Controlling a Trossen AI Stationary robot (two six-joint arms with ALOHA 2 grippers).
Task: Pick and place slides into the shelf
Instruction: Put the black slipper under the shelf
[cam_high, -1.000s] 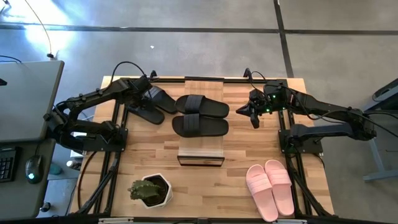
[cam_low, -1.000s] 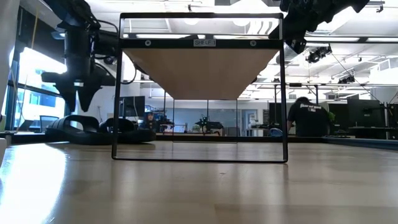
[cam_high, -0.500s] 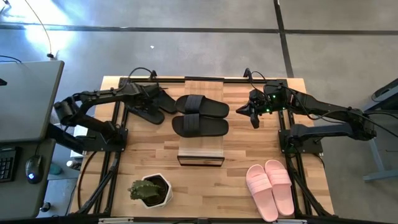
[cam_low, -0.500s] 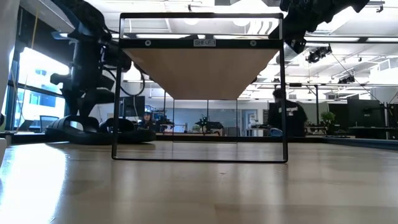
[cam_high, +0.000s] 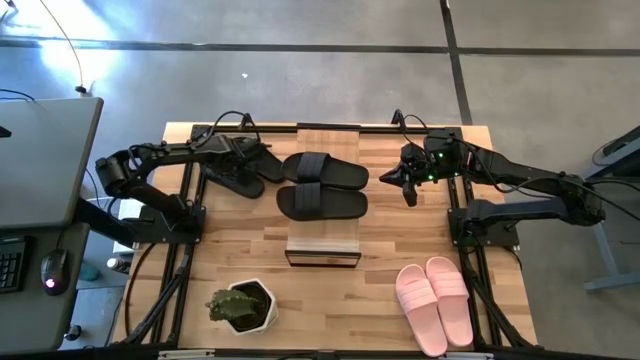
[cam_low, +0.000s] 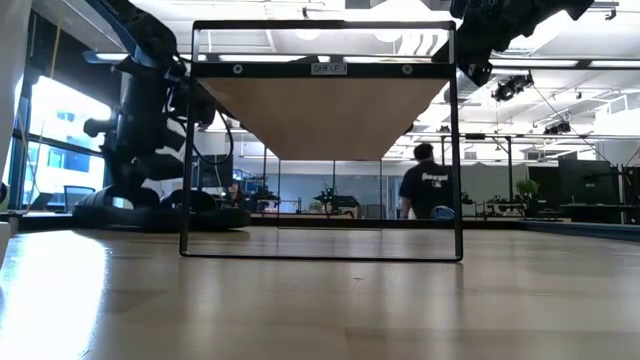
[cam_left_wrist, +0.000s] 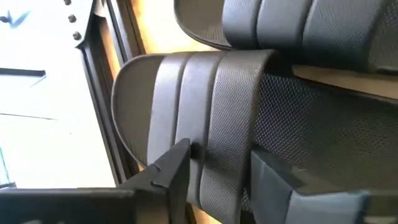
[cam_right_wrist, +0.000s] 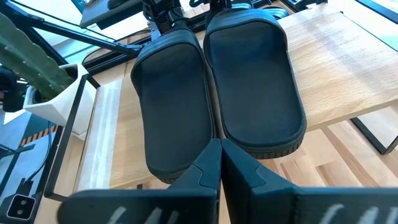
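Observation:
A black pair of slides (cam_high: 232, 180) lies sole-down on the table's far left part. My left gripper (cam_left_wrist: 217, 155) is open and low over one of them, its fingers on either side of a band of the ribbed strap (cam_left_wrist: 199, 93). In the low view the left gripper (cam_low: 140, 185) is down at that pair (cam_low: 165, 212). Two more black slides (cam_high: 325, 170) (cam_high: 322, 204) lie on the shelf's plank top (cam_high: 322, 240). A pink pair (cam_high: 435, 300) rests on the table's near right. My right gripper (cam_high: 408, 188) is shut, up in the air right of the shelf. My left gripper comes down from above, slanting, across the black slide's strap (cam_left_wrist: 214, 134). One fingertip (cam_left_wrist: 180, 155) looks to be against the strap's ribbed surface, but I cannot tell whether it truly touches. The slide lies flat on the table.
A potted green plant (cam_high: 240, 305) stands at the near left. The shelf's black frame (cam_low: 320, 140) stands mid-table with open room under its plank. Bare wood lies between shelf and pink slides. A person walks in the room behind.
My left arm has shifted a little and come down slightly, its gripper staying low over the black pair on the table. The slides have stayed in place. The right arm has kept still.

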